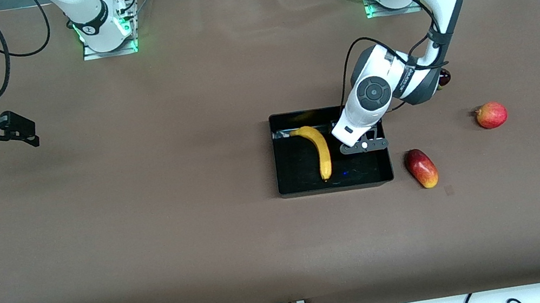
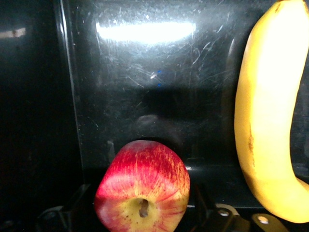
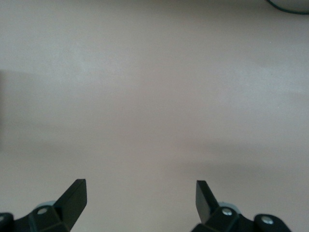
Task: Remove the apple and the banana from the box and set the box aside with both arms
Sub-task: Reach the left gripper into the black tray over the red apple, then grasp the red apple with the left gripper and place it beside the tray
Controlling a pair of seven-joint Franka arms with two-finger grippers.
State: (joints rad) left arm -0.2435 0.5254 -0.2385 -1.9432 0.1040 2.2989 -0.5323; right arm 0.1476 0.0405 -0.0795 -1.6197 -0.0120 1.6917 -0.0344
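Red apple sits in black box beside banana; left tool straddles it, whether gripping I cannot tell. Light, hard, slick skin: pinch across widest part. Right tool waits, spread wide over bare tabletop.

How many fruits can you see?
5, one partly hidden by the arm: banana and apple in the box; mango, round red fruit and dark round fruit on the table outside it.
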